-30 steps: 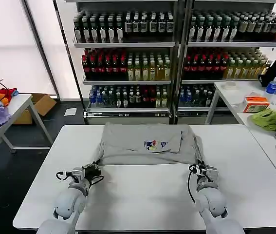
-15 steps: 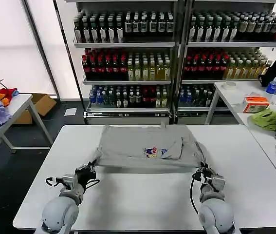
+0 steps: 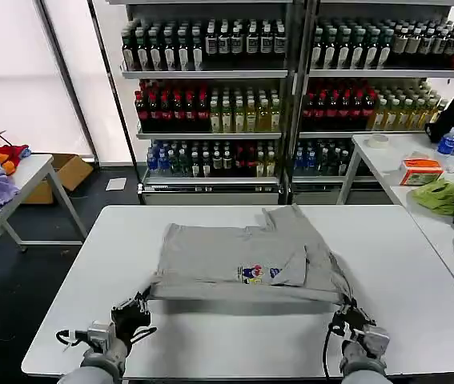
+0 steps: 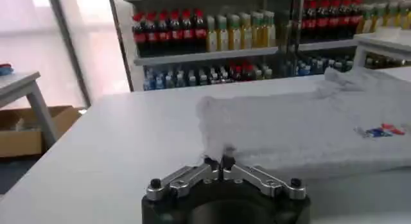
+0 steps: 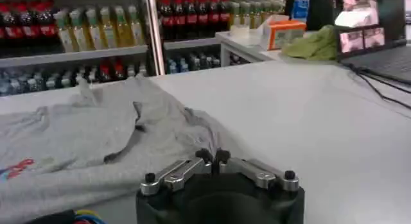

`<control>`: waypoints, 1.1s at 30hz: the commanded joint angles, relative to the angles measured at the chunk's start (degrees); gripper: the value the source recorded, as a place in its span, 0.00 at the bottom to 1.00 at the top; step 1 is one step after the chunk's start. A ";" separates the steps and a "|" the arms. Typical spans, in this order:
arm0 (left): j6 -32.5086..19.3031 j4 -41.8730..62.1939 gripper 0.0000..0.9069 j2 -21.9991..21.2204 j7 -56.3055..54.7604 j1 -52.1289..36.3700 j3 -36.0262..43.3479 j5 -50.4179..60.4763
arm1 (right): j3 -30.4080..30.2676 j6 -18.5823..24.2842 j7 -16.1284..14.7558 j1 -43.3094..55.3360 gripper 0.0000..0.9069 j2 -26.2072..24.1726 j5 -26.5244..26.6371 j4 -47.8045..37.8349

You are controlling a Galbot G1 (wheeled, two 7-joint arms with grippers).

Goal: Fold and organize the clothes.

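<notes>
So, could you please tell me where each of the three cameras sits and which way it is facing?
Head view: on the robot's head, looking forward and down at the white table, grey shirt, left gripper and right gripper.
Left wrist view: on the left arm, facing across the table; left gripper pinches the shirt's edge.
Right wrist view: on the right arm; right gripper at the hem.
All three share the shirt and drink shelves.
</notes>
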 commanded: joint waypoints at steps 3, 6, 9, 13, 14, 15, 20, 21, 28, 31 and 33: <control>-1.34 -7.72 0.00 -1.31 -1.25 12.14 -1.74 2.63 | 1.11 2.50 1.82 -9.90 0.00 -0.28 0.05 5.66; -1.31 -8.22 0.00 -1.77 -1.87 13.74 -1.72 2.16 | 1.30 2.97 2.94 -10.69 0.00 -0.10 1.05 6.21; -1.70 -8.30 0.00 -2.21 -2.08 15.17 -2.02 2.26 | 0.59 2.77 2.99 -12.08 0.00 -0.45 0.89 6.39; -1.78 -9.34 0.00 -3.18 -4.05 17.69 -0.76 0.79 | -0.61 1.24 3.15 -15.30 0.00 -0.48 1.59 8.18; -1.89 -9.25 0.00 -3.54 -4.27 18.69 -0.10 0.92 | -1.22 1.21 3.24 -16.43 0.00 -0.29 1.37 8.37; -2.00 -9.17 0.00 -3.68 -4.29 18.87 0.07 1.10 | -1.68 1.31 3.30 -16.80 0.00 -0.23 1.14 8.23; -3.08 -8.91 0.01 -3.63 -4.20 19.54 -0.45 1.12 | -2.55 1.86 3.37 -17.25 0.00 0.18 0.50 6.78; -3.23 -8.85 0.01 -3.51 -4.20 19.55 -0.50 1.13 | -2.42 1.84 3.35 -17.22 0.00 0.31 0.51 6.81; -3.42 -10.33 1.00 -2.97 -4.77 18.92 -0.64 1.43 | -1.23 1.33 3.34 -17.70 1.00 1.24 -0.11 9.01; -3.39 -11.76 1.00 -2.97 -4.73 18.83 -0.32 1.46 | 0.08 1.69 3.38 -17.56 1.00 1.53 -0.97 9.86; -3.40 -12.11 1.00 -2.82 -4.64 19.03 0.00 1.44 | 1.00 1.75 3.44 -17.61 1.00 1.48 -0.91 10.26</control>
